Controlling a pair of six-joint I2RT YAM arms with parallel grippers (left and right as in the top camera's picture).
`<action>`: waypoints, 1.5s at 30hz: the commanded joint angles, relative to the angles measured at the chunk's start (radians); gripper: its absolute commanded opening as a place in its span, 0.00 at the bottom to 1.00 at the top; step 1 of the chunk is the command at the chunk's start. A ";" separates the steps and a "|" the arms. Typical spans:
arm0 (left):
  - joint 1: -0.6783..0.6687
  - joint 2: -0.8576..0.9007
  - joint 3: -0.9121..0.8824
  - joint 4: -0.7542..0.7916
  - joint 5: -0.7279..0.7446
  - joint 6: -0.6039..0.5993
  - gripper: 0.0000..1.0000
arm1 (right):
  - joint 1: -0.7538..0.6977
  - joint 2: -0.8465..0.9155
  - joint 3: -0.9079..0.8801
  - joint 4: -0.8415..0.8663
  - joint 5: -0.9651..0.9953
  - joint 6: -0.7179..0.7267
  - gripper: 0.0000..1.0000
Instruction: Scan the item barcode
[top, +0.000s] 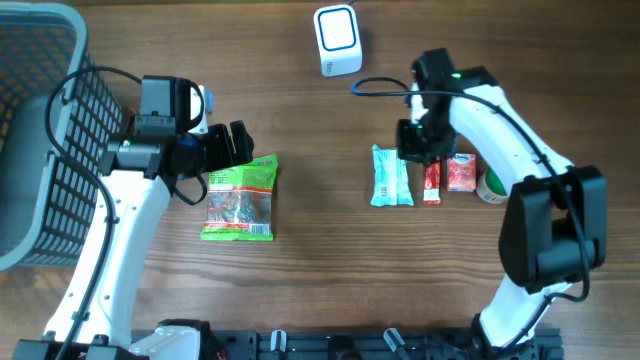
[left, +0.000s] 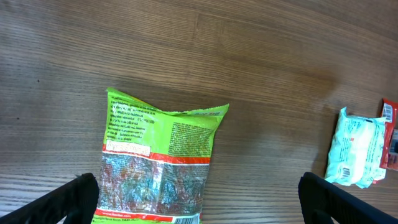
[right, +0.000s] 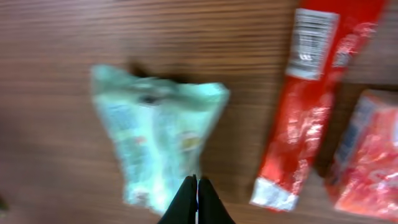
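A green snack bag lies flat on the wooden table, its barcode end toward the front edge. My left gripper hovers high above the bag's far end, open wide; in the left wrist view the bag lies between the spread fingertips. My right gripper hangs over the far end of a pale teal packet. In the blurred right wrist view its fingers are shut together in front of the teal packet, with nothing seen between them. A white barcode scanner stands at the back centre.
A red stick pack and a red packet lie right of the teal packet, with a small round green-and-white item beyond them. A grey wire basket fills the left edge. A black cable runs by the scanner.
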 joint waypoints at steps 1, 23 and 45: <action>-0.005 0.002 0.003 0.002 0.008 -0.005 1.00 | -0.024 -0.006 -0.099 0.058 0.007 0.006 0.04; -0.005 0.002 0.003 0.002 0.008 -0.005 1.00 | -0.024 -0.042 0.027 -0.075 0.065 -0.048 0.08; -0.005 0.002 0.003 0.002 0.008 -0.005 1.00 | 0.154 -0.070 -0.127 0.020 0.011 0.020 0.25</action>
